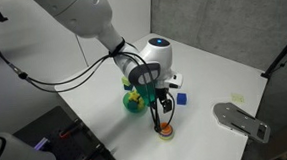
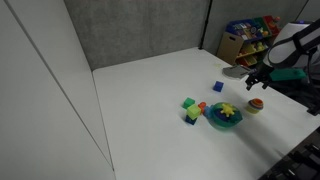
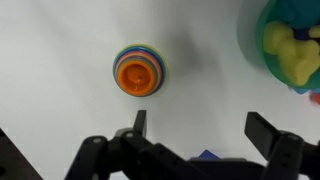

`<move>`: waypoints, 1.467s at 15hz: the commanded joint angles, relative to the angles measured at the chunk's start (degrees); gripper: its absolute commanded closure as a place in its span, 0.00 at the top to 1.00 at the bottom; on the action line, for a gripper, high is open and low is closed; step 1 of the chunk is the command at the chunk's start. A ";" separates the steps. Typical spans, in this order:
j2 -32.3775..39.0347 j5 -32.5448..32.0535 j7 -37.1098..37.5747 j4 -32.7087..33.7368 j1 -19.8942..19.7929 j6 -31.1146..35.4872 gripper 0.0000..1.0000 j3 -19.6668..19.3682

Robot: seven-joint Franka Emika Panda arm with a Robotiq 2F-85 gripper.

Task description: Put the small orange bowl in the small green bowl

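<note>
The small orange bowl (image 3: pixel 138 74) sits inside a stack of nested bowls, whose rims of several colours show around it. The stack stands on the white table and shows in both exterior views (image 1: pixel 165 133) (image 2: pixel 255 105). My gripper (image 3: pixel 200 125) is open and empty, with both fingers spread wide. It hangs above the table just beside the nested bowls, apart from them. It also shows in both exterior views (image 1: pixel 163 111) (image 2: pixel 256 84).
A larger teal bowl (image 3: pixel 285 45) (image 1: pixel 135 101) (image 2: pixel 224 116) holds colourful blocks close by. A blue cube (image 1: pixel 182 99) (image 2: pixel 218 87) lies near it. Loose blocks (image 2: pixel 190 108) lie further off. A grey flat object (image 1: pixel 241 119) lies at the table edge.
</note>
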 commanded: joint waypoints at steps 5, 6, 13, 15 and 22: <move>-14.24 -11.78 11.83 -2.10 5.60 -17.29 1.00 -3.31; -16.20 -12.33 12.36 -2.06 5.40 -20.47 1.00 -2.71; -29.36 -11.01 7.82 -1.95 4.06 -39.20 1.00 1.32; -33.46 -10.36 5.28 -2.11 3.95 -43.25 1.00 2.05; -46.37 -5.73 -4.18 -0.21 4.44 -55.12 1.00 2.52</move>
